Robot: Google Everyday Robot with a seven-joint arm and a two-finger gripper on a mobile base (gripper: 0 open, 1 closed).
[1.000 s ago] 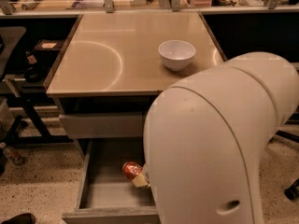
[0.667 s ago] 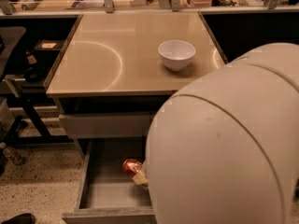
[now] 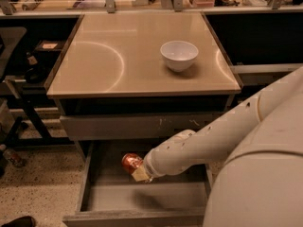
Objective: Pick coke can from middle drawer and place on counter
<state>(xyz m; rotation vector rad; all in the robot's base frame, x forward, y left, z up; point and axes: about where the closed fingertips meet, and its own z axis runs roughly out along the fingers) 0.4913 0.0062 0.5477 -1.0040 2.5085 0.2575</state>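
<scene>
Lifting the claw [image 3: 140,173] up out of the open middle drawer [image 3: 142,197], gripping the coke can [image 3: 131,161] just upper-left of it; leaving white bowl [image 3: 179,55] resting well above on desk [image 3: 109,65].

The whole arm [image 3: 203,143] is clad in a smooth cream-white casing. A large rounded shell [image 3: 265,183] is seen at the lower right, separated by a thin dark seam from a tubular forearm [image 3: 189,150], which is dotted with a few small dark recessed holes. The end effector [image 3: 139,173], tinted pale tan, is found at the arm's tip, over the middle drawer [image 3: 142,197].
</scene>
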